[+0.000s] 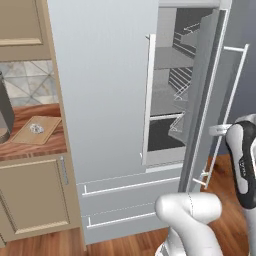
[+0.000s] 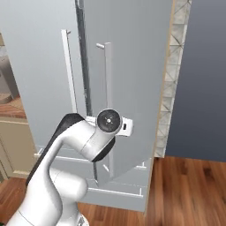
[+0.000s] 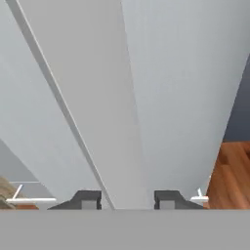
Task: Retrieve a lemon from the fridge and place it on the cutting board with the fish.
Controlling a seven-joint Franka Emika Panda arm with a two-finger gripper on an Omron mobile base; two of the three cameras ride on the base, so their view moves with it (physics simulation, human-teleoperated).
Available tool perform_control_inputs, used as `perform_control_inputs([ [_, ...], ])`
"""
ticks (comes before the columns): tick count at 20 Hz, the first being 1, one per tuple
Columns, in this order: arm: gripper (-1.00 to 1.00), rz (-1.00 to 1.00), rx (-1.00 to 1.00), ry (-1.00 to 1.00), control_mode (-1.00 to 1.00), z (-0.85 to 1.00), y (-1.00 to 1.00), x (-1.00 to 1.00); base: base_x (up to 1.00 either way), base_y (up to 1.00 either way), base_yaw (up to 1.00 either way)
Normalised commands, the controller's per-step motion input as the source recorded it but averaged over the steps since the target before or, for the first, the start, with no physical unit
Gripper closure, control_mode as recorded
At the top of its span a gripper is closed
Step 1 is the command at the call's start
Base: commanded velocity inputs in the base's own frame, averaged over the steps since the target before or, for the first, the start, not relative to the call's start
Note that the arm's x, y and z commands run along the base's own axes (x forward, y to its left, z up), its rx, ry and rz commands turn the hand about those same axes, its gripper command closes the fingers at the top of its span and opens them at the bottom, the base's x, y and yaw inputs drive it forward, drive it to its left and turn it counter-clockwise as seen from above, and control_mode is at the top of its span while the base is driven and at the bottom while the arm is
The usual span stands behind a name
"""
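Observation:
The light grey fridge (image 1: 105,100) stands with its right door (image 1: 202,100) swung partly open, so grey shelves (image 1: 170,92) show inside. No lemon can be seen on them from here. My gripper (image 1: 220,130) is shut on that door's long vertical bar handle (image 1: 231,95). In the hand view the handle (image 3: 128,146) runs down between my two fingertips (image 3: 88,200), and the gripper (image 3: 128,200) closes around it. The right base view has the same handle (image 2: 107,88) just above my wrist. Left on the counter lies the tan cutting board (image 1: 36,131) with the small silvery fish (image 1: 36,128) on it.
A dark coffee machine (image 1: 4,112) stands at the left edge on the reddish-brown countertop (image 1: 30,147). Beige cabinets (image 1: 35,197) sit below it and above it. The fridge's lower drawers (image 1: 125,200) are closed. A dark wall (image 2: 203,79) and wood floor (image 2: 185,190) lie right of the open door.

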Motion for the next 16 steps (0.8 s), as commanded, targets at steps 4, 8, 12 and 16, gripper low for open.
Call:
perform_control_inputs([
  [4, 1.00, 0.01, 0.09, 0.07, -1.00, 0.25, -0.70, -0.98, 0.00, 0.00, 0.00],
  [8, -1.00, 0.00, 0.06, 0.00, -1.00, 0.29, -0.31, -1.00, 0.00, 0.00, 0.00],
  [12, -1.00, -0.02, 0.00, 0.00, -1.00, 0.18, -0.49, -0.89, 0.00, 0.00, 0.00],
  [16, -1.00, -0.01, -0.12, 0.00, -1.00, 0.61, 0.16, -0.65, 0.00, 0.00, 0.00],
])
